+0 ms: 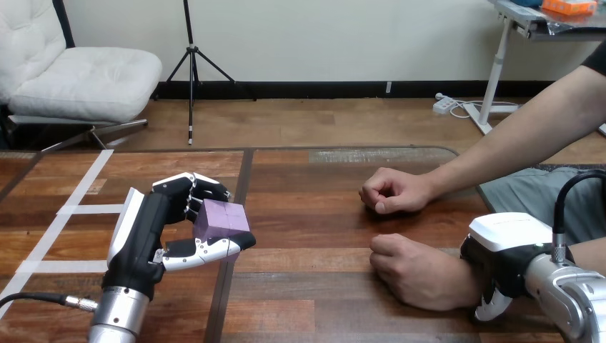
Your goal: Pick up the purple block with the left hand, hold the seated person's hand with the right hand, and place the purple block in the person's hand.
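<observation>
Over the table [321, 214], left hand [143, 232] palm-right, fingers [191, 187] curled round the purple block [223, 218].

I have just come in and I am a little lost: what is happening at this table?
The robot's left hand grips the purple block at the left of the table. The person's nearer hand lies on the table, and the robot's right hand is against its wrist; whether it grips there, I cannot tell. The person's farther hand rests closed beside it. The block is not yet given over.
</observation>
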